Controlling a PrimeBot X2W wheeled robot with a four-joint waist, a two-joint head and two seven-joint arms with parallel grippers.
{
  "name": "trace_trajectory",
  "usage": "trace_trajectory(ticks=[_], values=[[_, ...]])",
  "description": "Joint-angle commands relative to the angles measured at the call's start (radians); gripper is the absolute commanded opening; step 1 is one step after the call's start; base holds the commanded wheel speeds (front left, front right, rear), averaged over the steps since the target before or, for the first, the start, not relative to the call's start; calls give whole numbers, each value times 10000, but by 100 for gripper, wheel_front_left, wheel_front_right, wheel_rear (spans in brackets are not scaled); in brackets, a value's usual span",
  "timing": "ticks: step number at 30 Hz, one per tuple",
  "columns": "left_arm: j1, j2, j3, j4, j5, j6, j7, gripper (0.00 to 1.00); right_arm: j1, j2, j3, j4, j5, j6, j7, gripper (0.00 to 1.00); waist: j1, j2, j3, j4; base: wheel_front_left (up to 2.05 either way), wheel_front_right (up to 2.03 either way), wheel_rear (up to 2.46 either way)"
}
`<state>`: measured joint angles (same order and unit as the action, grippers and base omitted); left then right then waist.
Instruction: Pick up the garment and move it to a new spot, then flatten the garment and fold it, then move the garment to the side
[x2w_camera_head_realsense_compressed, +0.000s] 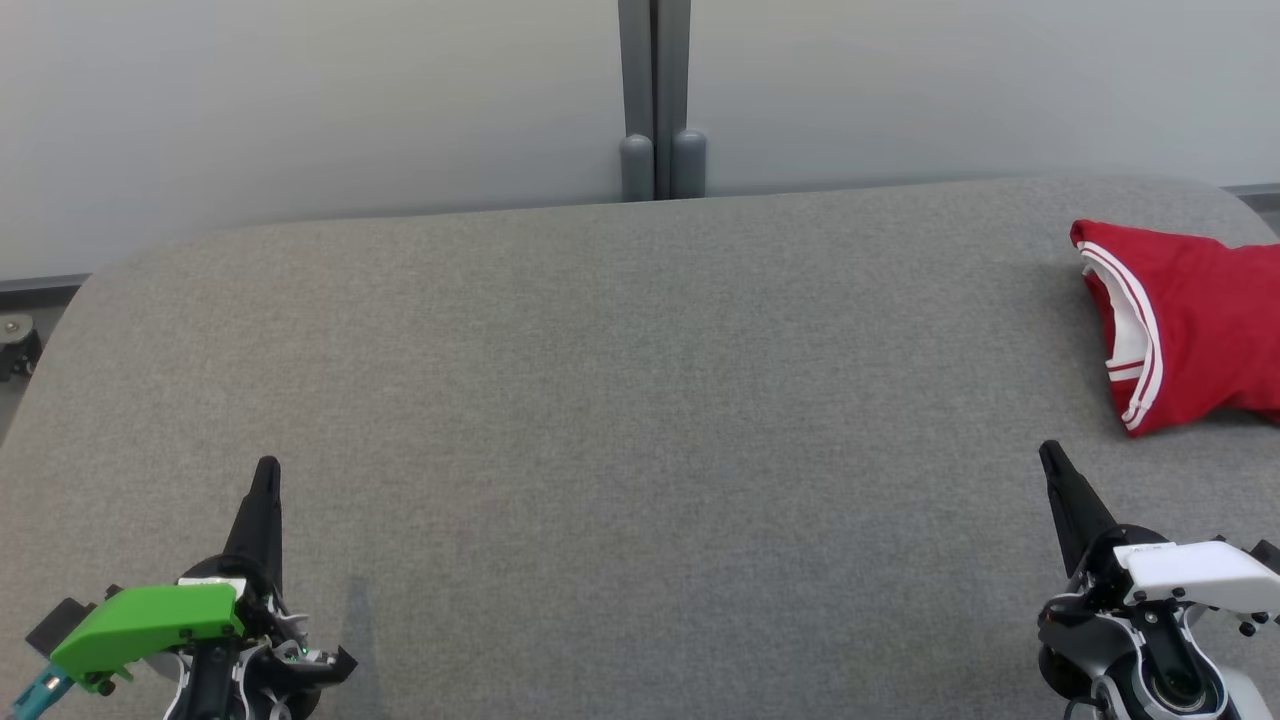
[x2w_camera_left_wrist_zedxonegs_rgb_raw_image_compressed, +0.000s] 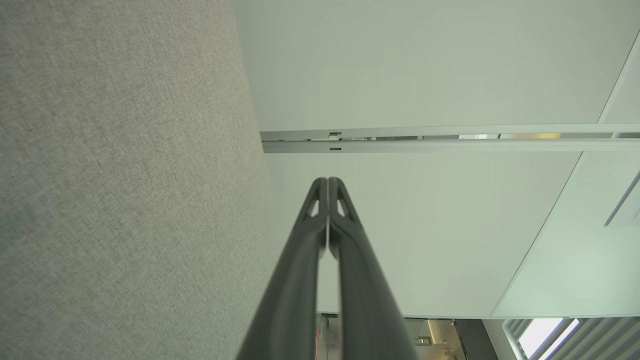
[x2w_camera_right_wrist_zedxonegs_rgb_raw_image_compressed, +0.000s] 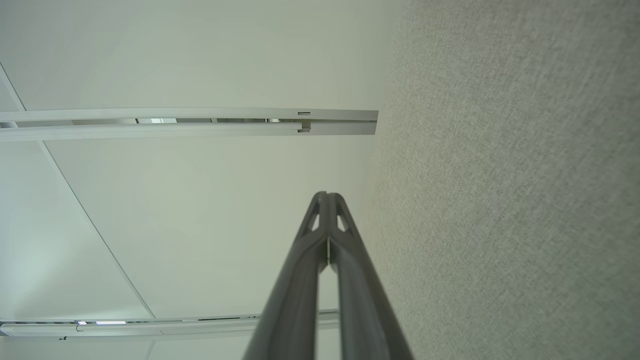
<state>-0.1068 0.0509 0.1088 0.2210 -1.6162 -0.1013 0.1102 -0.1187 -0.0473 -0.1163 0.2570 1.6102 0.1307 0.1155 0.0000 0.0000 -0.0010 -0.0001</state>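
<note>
A red garment (x2w_camera_head_realsense_compressed: 1200, 320) with white stripes along its hem lies folded at the far right of the grey table (x2w_camera_head_realsense_compressed: 620, 380), partly cut by the head view's right edge. My right gripper (x2w_camera_head_realsense_compressed: 1048, 455) hovers at the lower right, a short way in front of the garment and apart from it, fingertips pressed together. At the lower left my left gripper (x2w_camera_head_realsense_compressed: 267, 468) is shut on nothing, far from the garment. Both wrist views confirm it: the left gripper (x2w_camera_left_wrist_zedxonegs_rgb_raw_image_compressed: 328, 181) and the right gripper (x2w_camera_right_wrist_zedxonegs_rgb_raw_image_compressed: 326, 195) each have their dark fingers touching at the tips.
Behind the table stands a pale partition wall with a grey post (x2w_camera_head_realsense_compressed: 655, 100) at its middle. A caster wheel (x2w_camera_head_realsense_compressed: 15, 340) sits on the floor beyond the table's left edge. The table's far corners are rounded.
</note>
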Motion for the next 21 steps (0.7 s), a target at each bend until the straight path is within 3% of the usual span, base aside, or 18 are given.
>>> trace_trajectory(ticks=[1, 21], values=[[-106, 69, 44, -34, -14, -36, 21, 0, -67, -55, -20, -45, 16, 0, 35, 0, 0, 0, 0, 0, 0, 0, 0], [-107, 61, 49, -34, -3, -36, 30, 0, -67, -56, -20, -45, 16, 0, 35, 0, 0, 0, 0, 0, 0, 0, 0]])
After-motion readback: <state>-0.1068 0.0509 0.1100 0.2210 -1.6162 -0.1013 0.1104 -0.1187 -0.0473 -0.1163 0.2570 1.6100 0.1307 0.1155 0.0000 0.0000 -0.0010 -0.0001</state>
